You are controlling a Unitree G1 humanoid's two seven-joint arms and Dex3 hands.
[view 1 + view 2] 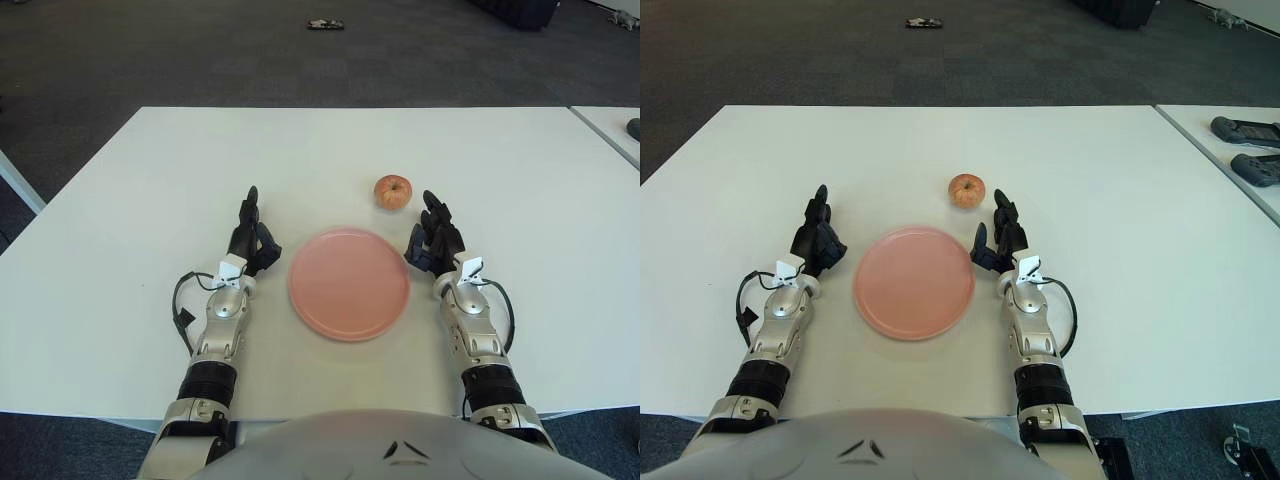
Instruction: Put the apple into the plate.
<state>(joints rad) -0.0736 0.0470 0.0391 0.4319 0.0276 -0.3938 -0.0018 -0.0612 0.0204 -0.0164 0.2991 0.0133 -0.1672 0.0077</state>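
Note:
A small red-yellow apple (pixel 393 191) stands on the white table, just beyond the far right rim of a flat pink plate (pixel 349 283) that holds nothing. My right hand (pixel 433 234) is beside the plate's right edge, a little nearer than the apple and to its right, fingers extended and holding nothing. My left hand (pixel 251 232) shows to the left of the plate, fingers relaxed and holding nothing.
The white table (pixel 150 200) spreads wide around the plate. A second table (pixel 1240 160) stands at the right with two dark devices (pixel 1245 130) on it. Dark carpet lies beyond the far edge, with a small object (pixel 325 24) on it.

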